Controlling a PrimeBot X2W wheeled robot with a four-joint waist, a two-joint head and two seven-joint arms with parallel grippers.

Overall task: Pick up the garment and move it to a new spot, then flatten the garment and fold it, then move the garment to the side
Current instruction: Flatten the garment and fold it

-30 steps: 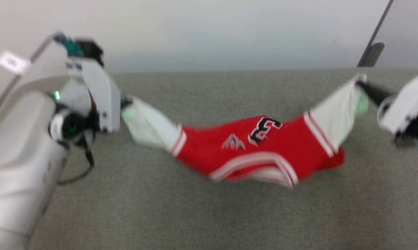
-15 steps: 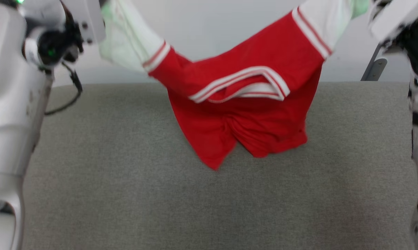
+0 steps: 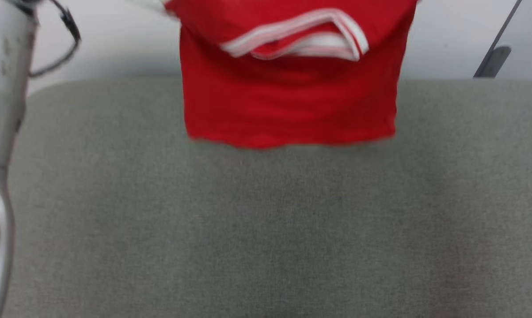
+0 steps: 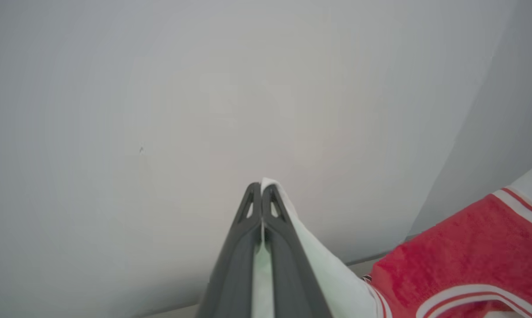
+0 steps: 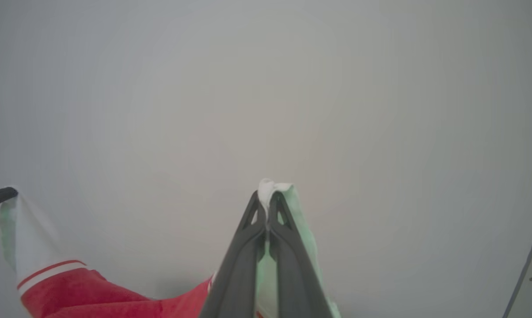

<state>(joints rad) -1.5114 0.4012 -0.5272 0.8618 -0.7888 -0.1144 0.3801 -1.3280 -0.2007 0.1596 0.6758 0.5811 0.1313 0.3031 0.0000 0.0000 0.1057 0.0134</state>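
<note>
Grey-olive woven-cloth surface, rounded far-left corner; garment hem hangs over far part, contact unclear.

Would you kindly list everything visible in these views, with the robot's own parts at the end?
garment: one, red with white sleeves and red-and-white striped trim, hanging over the surface's far part.
padded surface: one, grey-green, across the lower head view.
wall: one, pale grey, behind the surface.
rod: one, dark, slanting at the head view's upper right.
cable: one, black, looping beside the forearm.
left forearm: one, pale, along the head view's left edge.
left fingers: two, dark, shut on one white sleeve end.
right fingers: two, dark, shut on the other sleeve end.
</note>
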